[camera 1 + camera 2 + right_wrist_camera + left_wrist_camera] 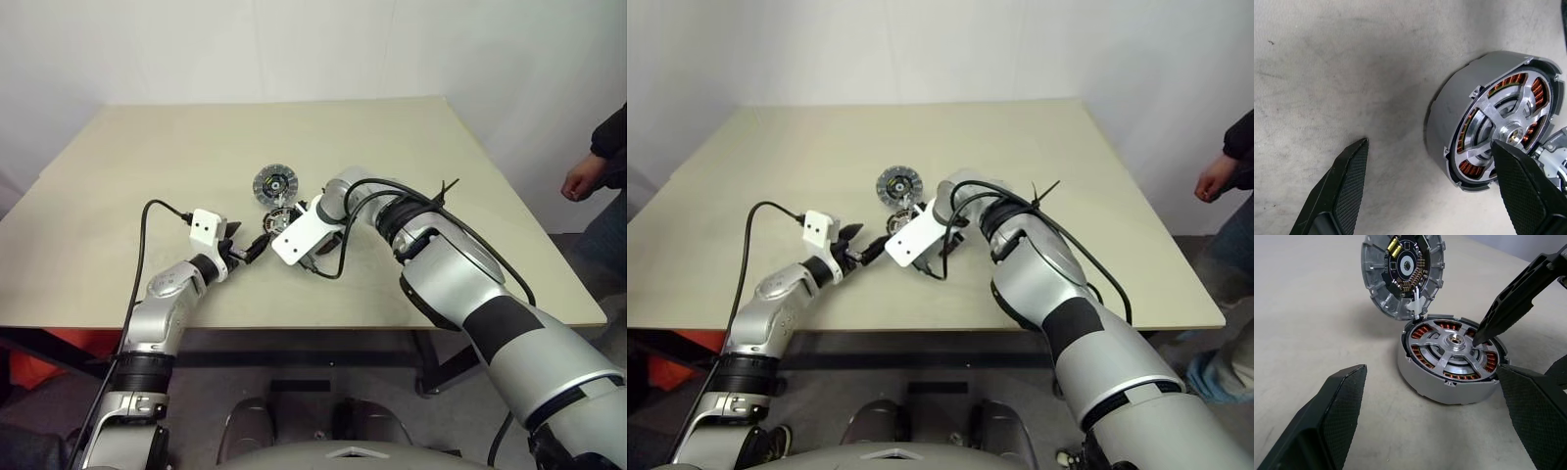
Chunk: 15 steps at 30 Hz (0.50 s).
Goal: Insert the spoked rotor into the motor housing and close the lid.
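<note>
The table [147,176], a large pale wooden top, fills the middle of the head views, and a white wall stands behind it. At the right edge of the frame a person's hand [582,180] with a dark sleeve hangs beside the table, well apart from the parts.

The right gripper [1430,186] comes in from the lower right and points steeply down at the centre of the table. Its two black fingers stand wide apart and hold nothing. In the right wrist view one finger is over bare table and the other finger tip is at the hub of the rotor.

The left gripper [1435,416] reaches in from the lower left, nearly level. Its fingers are also spread wide and empty, one on each side of the housing in the left wrist view; if they touch it I cannot tell.

The motor housing [1422,382] stands on the table near the centre of the frame, between the two grippers. Copper windings show inside it.

The lid [275,183] is just behind the housing, toward the top of the frame. It is open and leans up, with its inner side showing a dark board with yellow parts; a small white piece is at the point where it meets the housing rim.

The spoked rotor [1442,350] sits inside the housing, shiny, with its spokes over the windings.
</note>
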### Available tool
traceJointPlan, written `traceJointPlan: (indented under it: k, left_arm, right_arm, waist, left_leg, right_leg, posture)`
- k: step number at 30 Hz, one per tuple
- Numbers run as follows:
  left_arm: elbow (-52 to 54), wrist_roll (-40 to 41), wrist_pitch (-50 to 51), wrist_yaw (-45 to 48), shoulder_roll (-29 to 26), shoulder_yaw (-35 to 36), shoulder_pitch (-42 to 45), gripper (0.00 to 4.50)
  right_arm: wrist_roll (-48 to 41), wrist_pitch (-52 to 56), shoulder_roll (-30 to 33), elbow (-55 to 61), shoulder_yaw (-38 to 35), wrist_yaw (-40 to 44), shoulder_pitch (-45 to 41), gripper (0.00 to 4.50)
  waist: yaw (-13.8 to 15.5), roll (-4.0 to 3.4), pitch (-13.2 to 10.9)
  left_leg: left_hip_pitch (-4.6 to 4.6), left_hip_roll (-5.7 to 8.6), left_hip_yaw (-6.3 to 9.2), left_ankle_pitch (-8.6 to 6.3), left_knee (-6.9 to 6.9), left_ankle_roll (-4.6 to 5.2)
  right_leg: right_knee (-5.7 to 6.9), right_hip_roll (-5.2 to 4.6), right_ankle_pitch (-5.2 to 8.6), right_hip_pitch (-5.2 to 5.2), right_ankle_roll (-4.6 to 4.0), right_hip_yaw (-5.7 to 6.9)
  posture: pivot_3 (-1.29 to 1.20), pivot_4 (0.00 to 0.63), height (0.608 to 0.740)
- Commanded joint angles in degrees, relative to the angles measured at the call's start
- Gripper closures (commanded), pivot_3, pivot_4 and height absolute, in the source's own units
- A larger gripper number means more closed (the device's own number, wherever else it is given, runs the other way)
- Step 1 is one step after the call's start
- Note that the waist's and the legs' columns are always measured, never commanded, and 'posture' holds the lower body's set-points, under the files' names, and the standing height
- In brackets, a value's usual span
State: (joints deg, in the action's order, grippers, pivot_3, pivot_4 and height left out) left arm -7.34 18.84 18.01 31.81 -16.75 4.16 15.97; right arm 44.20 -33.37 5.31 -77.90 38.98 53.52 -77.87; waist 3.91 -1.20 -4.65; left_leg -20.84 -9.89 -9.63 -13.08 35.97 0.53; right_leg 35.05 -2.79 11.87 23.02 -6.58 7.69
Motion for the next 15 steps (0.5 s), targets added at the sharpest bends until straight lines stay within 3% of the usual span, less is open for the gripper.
traceJointPlan:
  k: [1,15]
  left_arm:
    - [2.3,0.2,-0.7,-0.3,-0.2,0.7,0.3,0.0]
    - [1.4,0.1,-0.8,0.0,0.1,0.3,1.2,0.0]
  right_arm:
    - [-0.6,-0.6,-0.5,0.8,-0.4,-1.6,-1.3,0.01]
    - [-1.2,-1.9,1.3,0.9,-0.9,0.8,-2.6,0.01]
  waist:
    - [0.0,0.0,0.0]
    - [0.1,-0.01,0.0]
  left_leg:
    - [0.0,0.0,0.0,0.0,0.0,0.0]
    - [0.02,0.0,0.01,-0.01,0.04,0.01]
  right_leg:
    - [0.0,0.0,0.0,0.0,0.0,0.0]
    - [0.01,0.0,0.0,0.05,-0.01,0.0]
  posture:
    - [0.0,0.0,0.74]
    - [0.0,0.0,0.74]
